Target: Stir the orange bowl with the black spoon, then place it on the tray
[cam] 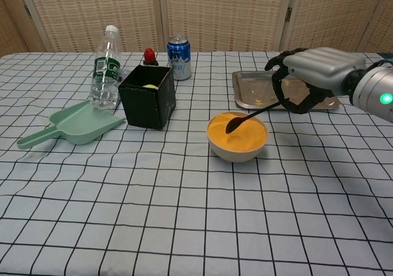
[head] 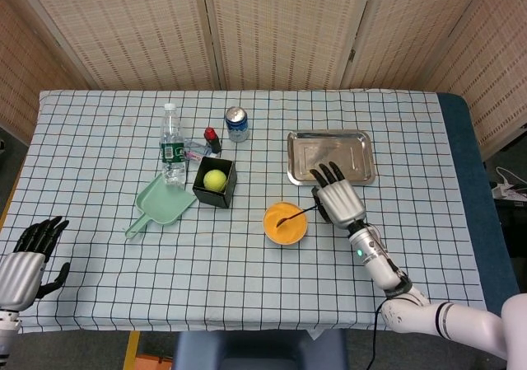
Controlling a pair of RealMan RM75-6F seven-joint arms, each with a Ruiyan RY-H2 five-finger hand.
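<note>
The orange bowl (head: 285, 223) (cam: 237, 137) sits on the checked cloth just in front of the metal tray (head: 330, 156) (cam: 252, 92). My right hand (head: 338, 194) (cam: 312, 72) grips the black spoon (head: 295, 214) (cam: 249, 115) by its handle, beside the bowl's right rim. The spoon slants down to the left and its head lies over the orange filling near the bowl's middle. My left hand (head: 29, 257) rests at the table's front left corner, fingers apart and holding nothing; the chest view does not show it.
A black box (head: 215, 183) (cam: 146, 96) with a tennis ball (head: 214, 179) stands left of the bowl. Beside it are a green scoop (head: 161, 201) (cam: 71, 125), a water bottle (head: 171, 145) (cam: 105, 67), a soda can (head: 237, 124) (cam: 178, 58) and a small red-capped bottle (head: 212, 138).
</note>
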